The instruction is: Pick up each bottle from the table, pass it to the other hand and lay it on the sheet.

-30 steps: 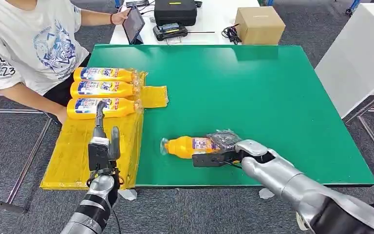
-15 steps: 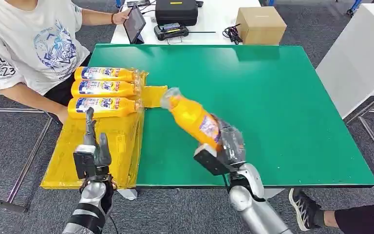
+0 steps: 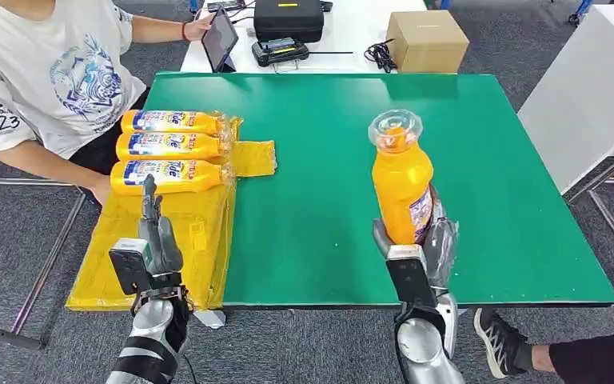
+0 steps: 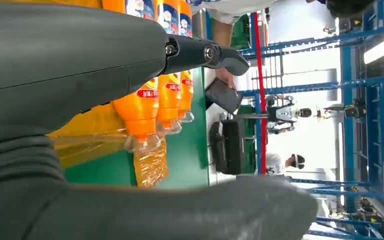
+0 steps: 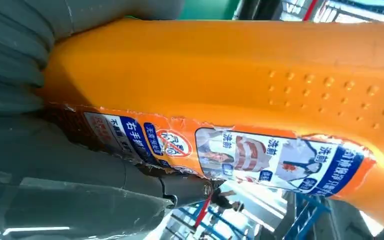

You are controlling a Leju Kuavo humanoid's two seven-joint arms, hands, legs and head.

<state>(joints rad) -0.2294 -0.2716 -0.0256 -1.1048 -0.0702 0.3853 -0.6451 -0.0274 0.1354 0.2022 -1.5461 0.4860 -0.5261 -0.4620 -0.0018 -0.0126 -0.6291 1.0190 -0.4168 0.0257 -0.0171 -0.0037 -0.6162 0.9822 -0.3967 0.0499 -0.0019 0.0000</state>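
From the head view I see my right hand [image 3: 416,260] grasping the orange bottle [image 3: 402,186] upright above the green table [image 3: 488,176]; my left hand [image 3: 148,252] hangs released over the yellow sheet [image 3: 116,264]. Right wrist: fingers [image 5: 80,190] wrap that bottle's label

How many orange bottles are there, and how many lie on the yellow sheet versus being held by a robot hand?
On the sheet: 3 bottles
Held upright in the right robot hand: 1 bottle
In the left robot hand: 0
Total: 4 bottles
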